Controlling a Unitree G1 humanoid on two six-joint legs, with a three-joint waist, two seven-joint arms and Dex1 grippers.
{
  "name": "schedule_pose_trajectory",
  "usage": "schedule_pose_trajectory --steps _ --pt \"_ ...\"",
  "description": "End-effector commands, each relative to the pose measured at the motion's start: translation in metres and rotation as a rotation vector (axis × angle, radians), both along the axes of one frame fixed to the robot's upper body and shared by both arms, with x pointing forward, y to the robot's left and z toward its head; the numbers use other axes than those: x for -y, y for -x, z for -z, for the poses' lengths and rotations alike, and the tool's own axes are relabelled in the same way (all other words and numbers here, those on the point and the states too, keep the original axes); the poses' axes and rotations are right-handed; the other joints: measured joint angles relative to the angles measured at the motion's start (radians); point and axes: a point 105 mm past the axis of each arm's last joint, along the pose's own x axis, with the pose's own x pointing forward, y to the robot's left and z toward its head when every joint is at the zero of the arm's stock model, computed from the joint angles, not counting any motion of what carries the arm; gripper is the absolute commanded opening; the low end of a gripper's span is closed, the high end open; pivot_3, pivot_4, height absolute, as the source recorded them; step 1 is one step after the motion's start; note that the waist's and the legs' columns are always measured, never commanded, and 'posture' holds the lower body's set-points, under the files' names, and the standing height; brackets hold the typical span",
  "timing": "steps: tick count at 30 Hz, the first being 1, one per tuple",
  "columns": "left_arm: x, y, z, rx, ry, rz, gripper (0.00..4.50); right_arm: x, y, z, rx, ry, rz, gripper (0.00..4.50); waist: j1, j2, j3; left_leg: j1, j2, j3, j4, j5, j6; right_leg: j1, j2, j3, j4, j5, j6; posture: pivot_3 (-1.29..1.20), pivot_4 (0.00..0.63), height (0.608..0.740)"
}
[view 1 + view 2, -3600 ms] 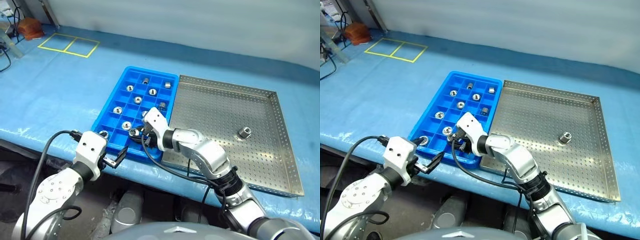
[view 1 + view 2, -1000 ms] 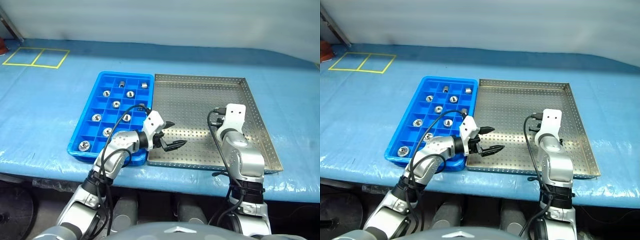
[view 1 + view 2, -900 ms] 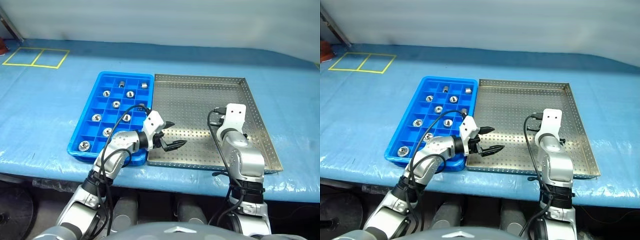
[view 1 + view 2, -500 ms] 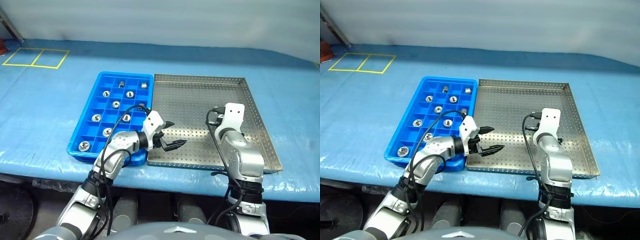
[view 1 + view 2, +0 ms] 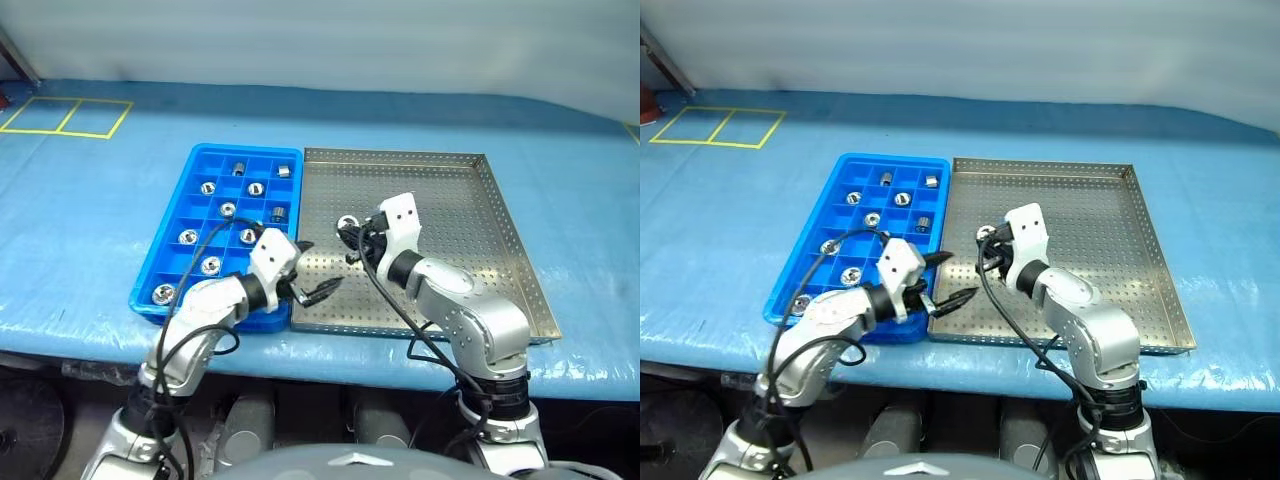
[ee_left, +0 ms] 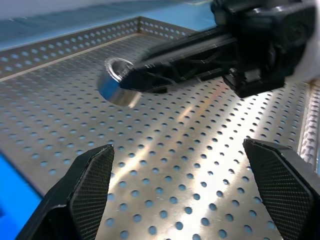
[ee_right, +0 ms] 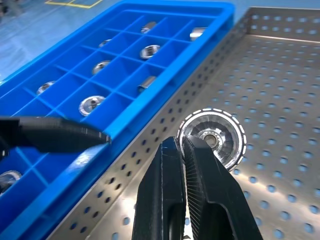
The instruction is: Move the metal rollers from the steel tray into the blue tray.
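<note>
We see the right gripper (image 7: 186,150) pinching one metal roller (image 7: 213,139) over the steel tray (image 5: 450,215), roller rim partly hidden behind fingers, left gripper (image 5: 312,272) spread wide at seven o'clock, blue tray (image 5: 190,180) at nine.

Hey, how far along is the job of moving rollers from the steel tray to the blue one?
Nearly done. Several rollers already sit in the blue tray. The right tool is shut on one roller over the steel tray, beside the blue tray. No other roller lies on the steel floor, so dropping this one in looks like the last step.
</note>
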Motion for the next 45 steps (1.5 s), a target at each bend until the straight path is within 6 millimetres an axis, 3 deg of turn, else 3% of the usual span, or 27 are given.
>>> schedule_pose_trajectory --steps 1,9,12,18,30,33,37,41,45 --pt "-0.021 0.019 -0.022 0.083 -0.045 -0.077 4.50 -0.027 0.009 -0.019 0.067 -0.037 -0.148 0.03 0.000 0.000 0.000 0.000 0.000 0.000 0.000 0.000 0.000 0.000 0.000 0.000 0.000 0.000 0.000 0.31 0.150 0.740" --pt "-0.057 0.037 -0.015 0.040 -0.163 -0.238 4.50 -0.063 0.017 -0.021 0.072 -0.055 -0.320 0.03 0.048 -0.001 0.001 0.000 0.001 0.000 0.000 0.000 0.000 -0.001 0.001 0.000 0.000 0.000 -0.001 0.41 0.150 0.740" --pt "-0.057 0.039 -0.012 0.024 -0.163 -0.247 4.50 -0.070 0.015 -0.012 0.045 -0.048 -0.343 0.03 0.072 -0.001 0.001 0.000 0.001 0.000 0.000 0.000 0.000 -0.002 0.001 0.000 0.000 0.000 -0.001 0.43 0.150 0.740" --pt "-0.055 0.039 -0.010 0.018 -0.156 -0.245 4.50 -0.067 0.007 0.006 -0.002 0.001 -0.294 0.03 0.107 -0.001 0.001 -0.002 0.000 0.000 -0.001 -0.001 -0.001 -0.003 0.001 0.000 -0.001 0.000 -0.001 0.43 0.150 0.740" --pt "-0.051 0.033 -0.006 0.007 -0.149 -0.219 4.50 -0.052 0.003 0.011 -0.002 0.039 -0.224 0.03 0.123 -0.001 0.001 -0.002 0.001 0.001 -0.001 -0.001 -0.002 -0.004 0.001 0.000 -0.001 -0.001 -0.001 0.38 0.150 0.740" --pt "-0.051 0.031 -0.006 0.010 -0.154 -0.218 4.50 -0.053 0.008 0.009 0.020 0.048 -0.249 0.77 0.123 -0.001 0.001 -0.002 0.001 0.001 -0.001 -0.001 -0.002 -0.004 0.001 0.000 -0.001 -0.001 -0.001 0.37 0.150 0.740" --pt "-0.050 0.029 -0.007 0.013 -0.149 -0.214 4.50 -0.050 0.007 -0.003 0.072 0.023 -0.230 2.07 0.120 -0.001 0.001 -0.002 0.001 0.001 -0.001 -0.001 -0.002 -0.003 0.001 0.000 -0.001 -0.001 -0.001 0.37 0.150 0.740" --pt "-0.049 0.023 -0.011 0.036 -0.124 -0.235 4.50 -0.039 0.001 -0.022 0.143 -0.027 -0.174 2.07 0.120 -0.001 0.001 -0.002 0.001 0.001 -0.001 -0.001 -0.002 -0.004 0.001 0.000 -0.001 -0.001 -0.001 0.36 0.150 0.740" --pt "-0.046 0.019 -0.010 0.038 -0.114 -0.230 4.50 -0.024 -0.006 -0.026 0.165 -0.011 -0.114 2.07 0.119 -0.002 0.001 -0.002 0.001 0.001 -0.001 -0.001 -0.002 -0.003 0.001 0.000 -0.002 -0.001 -0.001 0.35 0.150 0.740"
